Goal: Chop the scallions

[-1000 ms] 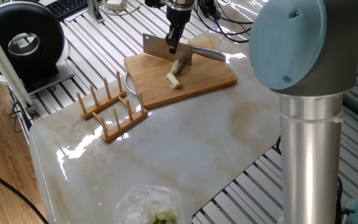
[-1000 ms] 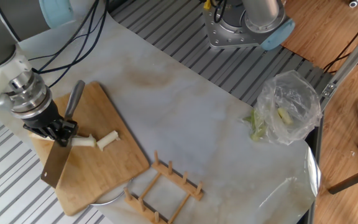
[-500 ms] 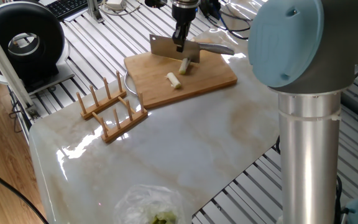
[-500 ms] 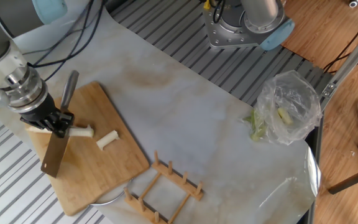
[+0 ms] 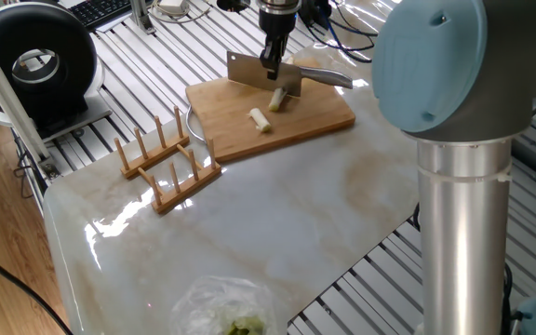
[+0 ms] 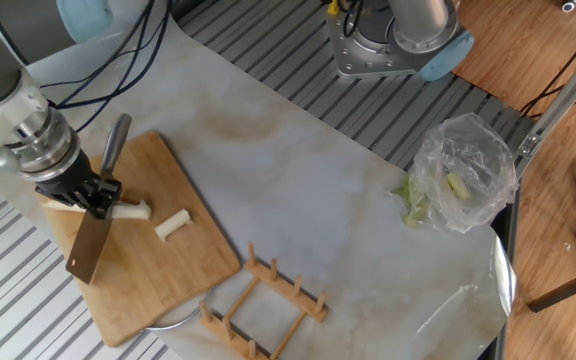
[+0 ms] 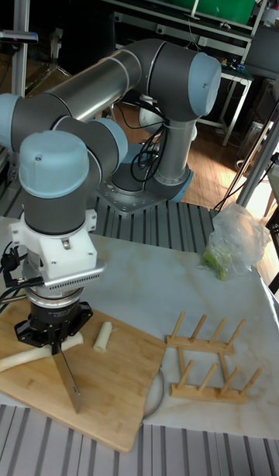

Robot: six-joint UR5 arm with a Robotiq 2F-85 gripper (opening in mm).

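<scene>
My gripper (image 5: 270, 67) is shut on the spine of a steel cleaver (image 5: 252, 73), whose handle (image 5: 327, 77) sticks out to the right. The blade hangs over a bamboo cutting board (image 5: 314, 119). Two pale scallion pieces lie on the board: a short cut stub (image 5: 261, 120) and a longer stalk (image 5: 275, 100) right under the blade. In the other fixed view the gripper (image 6: 90, 195) holds the cleaver (image 6: 89, 248) across the longer stalk (image 6: 131, 210), with the stub (image 6: 172, 226) lying apart. The tall fixed view shows the gripper (image 7: 54, 338), blade (image 7: 68, 379), stalk (image 7: 22, 358) and stub (image 7: 102, 335).
A wooden peg rack (image 5: 167, 160) stands beside the board, and a metal loop (image 6: 173, 318) shows at the board's edge. A clear plastic bag with green bits (image 6: 460, 172) lies at the table's near end. A black round device (image 5: 37, 65) sits off the table. The arm's column (image 5: 459, 186) stands close.
The cleaver and the scallion stalk have shifted together, away from the cut stub. The stub has stayed where it was cut. Little has moved in the last half second.
</scene>
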